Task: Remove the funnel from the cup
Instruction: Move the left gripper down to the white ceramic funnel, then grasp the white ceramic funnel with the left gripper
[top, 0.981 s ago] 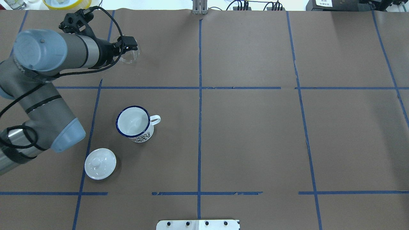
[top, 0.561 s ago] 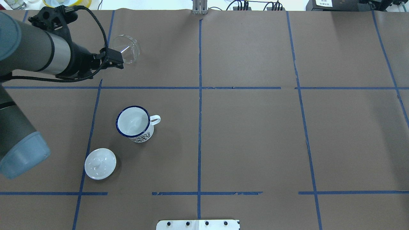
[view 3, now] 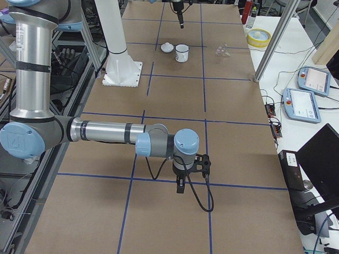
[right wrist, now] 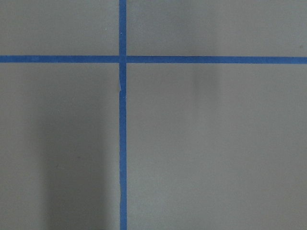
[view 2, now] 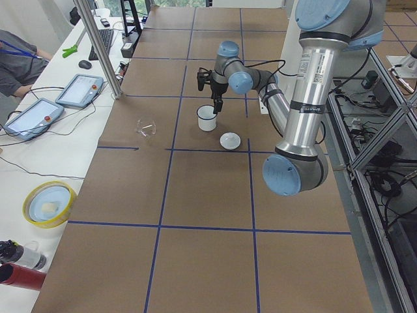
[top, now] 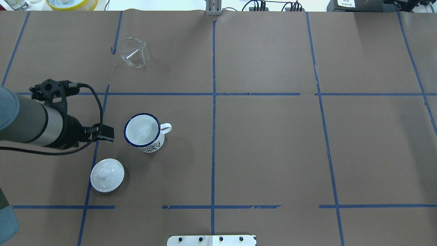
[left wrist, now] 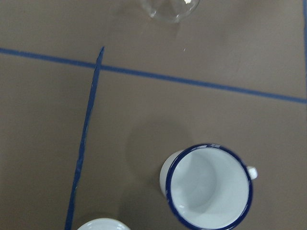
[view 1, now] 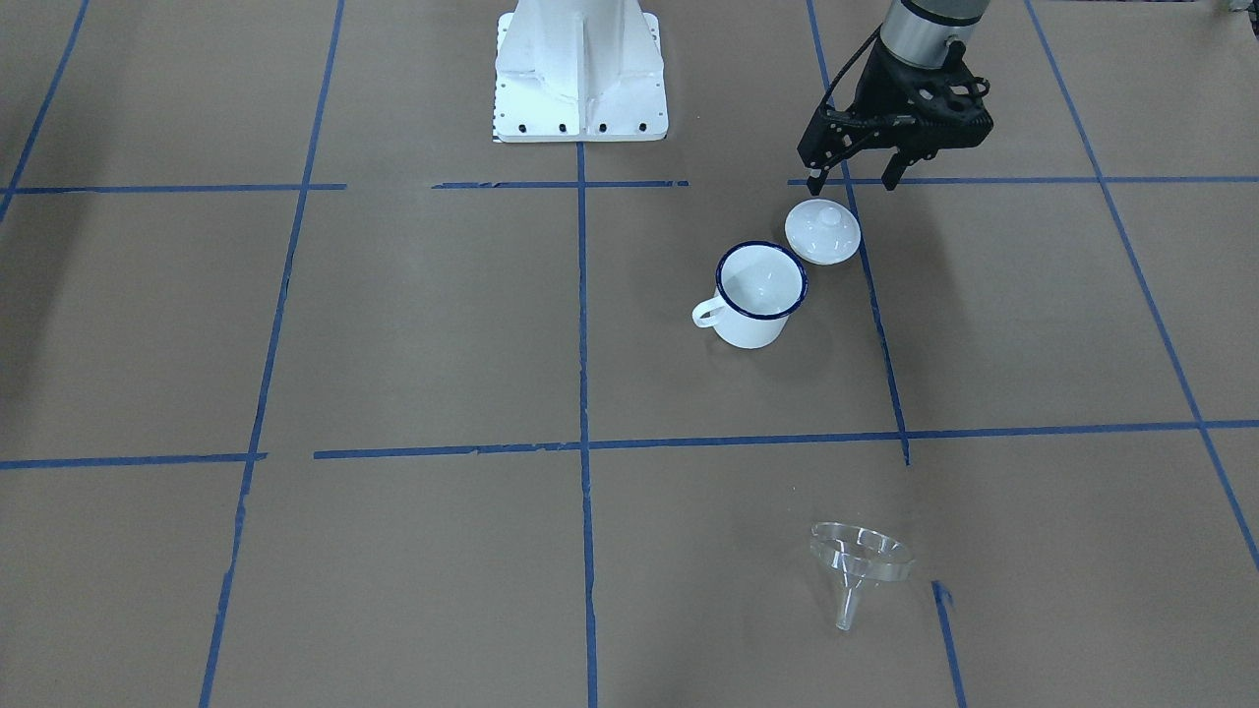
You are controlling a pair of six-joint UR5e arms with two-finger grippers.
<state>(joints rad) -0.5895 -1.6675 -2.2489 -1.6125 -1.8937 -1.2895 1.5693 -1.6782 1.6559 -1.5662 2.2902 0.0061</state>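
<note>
The clear funnel [top: 134, 52] lies tilted on the table at the far left, apart from the cup; it also shows in the front view [view 1: 858, 565] and at the top of the left wrist view [left wrist: 169, 9]. The white mug with a blue rim [top: 143, 132] stands upright with nothing in it [view 1: 757, 295] [left wrist: 208, 187]. My left gripper [view 1: 852, 180] is open and holds nothing, hovering just left of the mug in the overhead view [top: 106, 132]. My right gripper [view 3: 183, 184] shows only in the right side view, over bare table, and I cannot tell if it is open or shut.
A white knobbed lid [top: 107, 175] lies near the mug on the robot's side [view 1: 822, 231]. A yellow bowl [top: 71, 3] stands beyond the table's far edge. The robot's white base plate [view 1: 580, 69] is at the near edge. Blue tape lines grid the brown table.
My left gripper has drawn back from the funnel toward the robot and now hovers beside the mug. The funnel stays lying where it was. Mug and lid have not moved.
</note>
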